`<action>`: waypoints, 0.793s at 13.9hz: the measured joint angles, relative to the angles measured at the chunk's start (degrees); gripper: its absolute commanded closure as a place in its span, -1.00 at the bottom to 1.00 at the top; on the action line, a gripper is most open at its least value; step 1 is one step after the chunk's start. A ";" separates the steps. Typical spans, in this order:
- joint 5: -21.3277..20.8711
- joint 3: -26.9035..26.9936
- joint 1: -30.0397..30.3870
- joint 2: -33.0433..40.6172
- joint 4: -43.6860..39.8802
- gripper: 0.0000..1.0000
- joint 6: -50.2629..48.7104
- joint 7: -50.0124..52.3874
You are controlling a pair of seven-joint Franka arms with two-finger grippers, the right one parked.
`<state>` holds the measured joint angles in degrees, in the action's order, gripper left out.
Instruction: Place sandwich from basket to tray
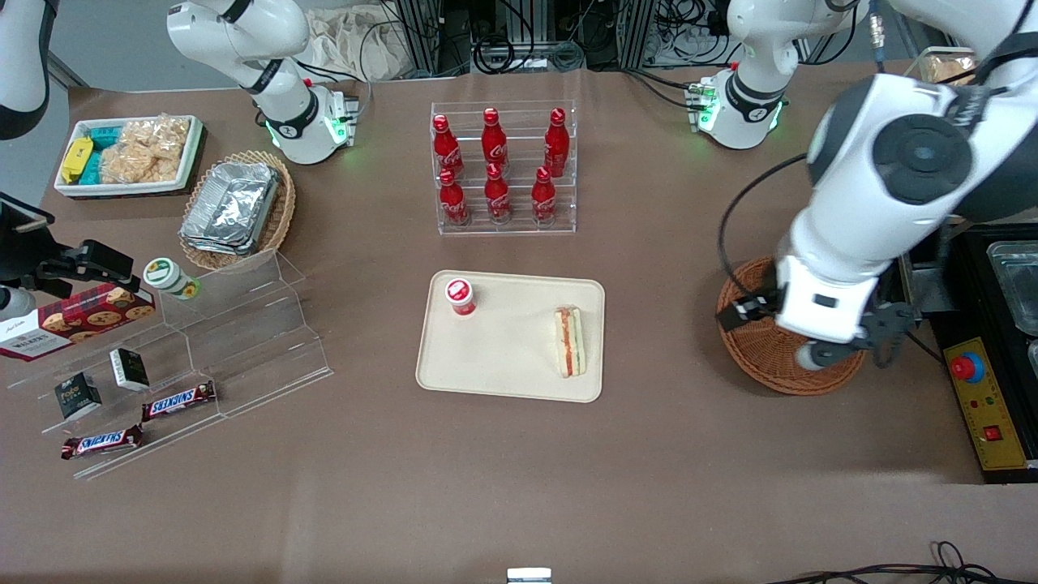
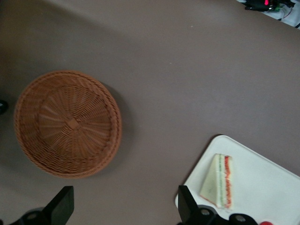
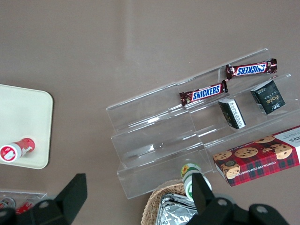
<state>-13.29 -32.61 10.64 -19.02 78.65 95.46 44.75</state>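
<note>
The working arm's gripper is seen with its fingers spread wide and nothing held between them, poised above the bare table between the basket and the tray. In the front view the gripper itself is masked by the arm's wrist, which hangs over the basket toward the working arm's end of the table.

The basket is shown empty, its woven floor fully exposed. The sandwich is found lying flat on the tray, just inside the rim of the short edge nearest the basket, its red and green filling turned outward along one long side. In the front view the sandwich is seen well apart from a small red-capped bottle lying on the same tray.

The transfer is judged to be done, with only the arm's retreat left.

The sandwich is judged light, soft and easily crushed; its layers could be slid apart by a careless squeeze. Should it be handled again, it would best be taken gently across the two bread faces near the middle of the wedge, not at the thin tip, where it could be bent or torn.
</note>
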 measured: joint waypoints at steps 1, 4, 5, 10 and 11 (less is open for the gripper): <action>0.71 0.16 2.00 0.38 0.00 -1.00 -0.86 -3.65; 3.74 4.92 3.56 1.96 0.01 -1.00 -2.69 -12.54; 5.28 7.54 2.93 2.78 0.01 -1.00 -2.96 -15.31; 11.61 27.33 -7.79 7.78 0.62 -1.00 -5.18 -29.79; 12.37 31.31 -10.60 8.78 1.14 -1.00 -5.32 -31.70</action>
<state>-0.91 -1.31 0.04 -10.25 79.79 90.14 13.05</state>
